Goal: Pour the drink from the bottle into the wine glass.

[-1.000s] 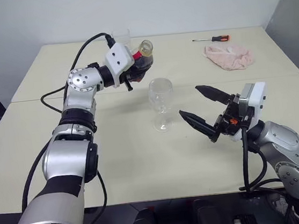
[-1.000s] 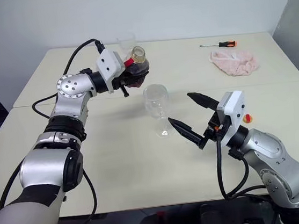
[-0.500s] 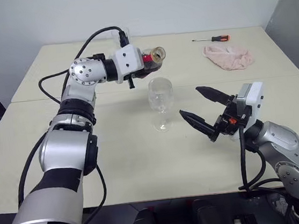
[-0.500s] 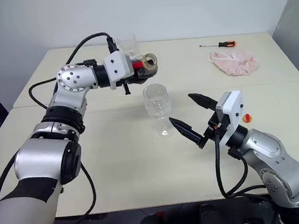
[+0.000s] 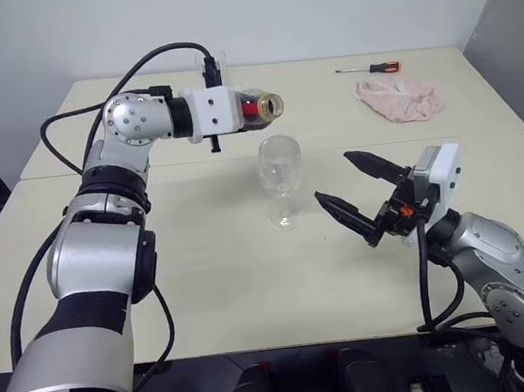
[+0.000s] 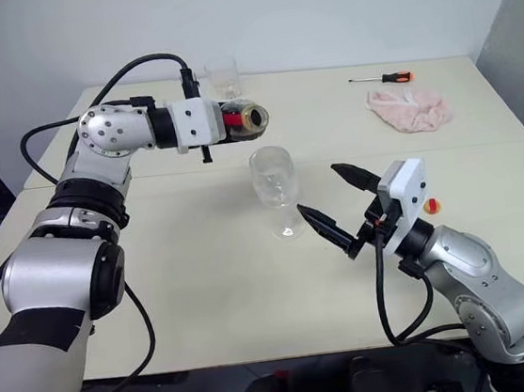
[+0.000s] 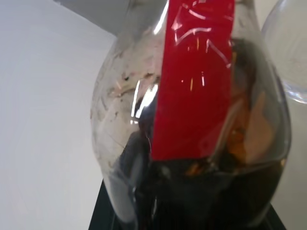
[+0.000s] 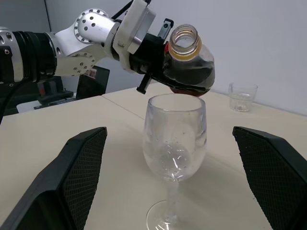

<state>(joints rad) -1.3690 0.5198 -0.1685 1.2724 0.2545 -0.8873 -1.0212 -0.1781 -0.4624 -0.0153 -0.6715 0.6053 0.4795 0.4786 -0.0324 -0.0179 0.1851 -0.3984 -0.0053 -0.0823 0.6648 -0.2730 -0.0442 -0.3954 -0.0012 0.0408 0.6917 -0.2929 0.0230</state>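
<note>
right gripper (image 5: 351,191): nearest; hovers above the worktop (image 5: 234,284) just right of the wine glass; fingers (image 5: 340,212) spread wide, nothing between them; they point toward the glass
wine glass (image 5: 281,180): upright on its foot mid-worktop, between the two arms; bowl looks empty, only droplets on the inside in the right wrist view
left gripper (image 6: 231,127): raised above and behind the glass, pointing roughly level toward the right; fingers clamped on the bottle's body
bottle (image 5: 258,107): tipped about horizontal, uncapped mouth facing right, above and just behind the glass rim; not touching the glass; red label strip on the body
drink (image 8: 189,73): dark liquid pooled in the low side of the bottle's belly; no stream visible from the mouth
small red-and-yellow item (image 6: 432,206): on the worktop just behind the right arm; too small to identify
tumbler (image 6: 221,76): clear, short, at the far edge behind the left arm
pink cloth (image 5: 400,99): crumpled, far right of the worktop
screwdriver (image 5: 371,68): orange handle, lying beyond the cloth near the far edge
</note>
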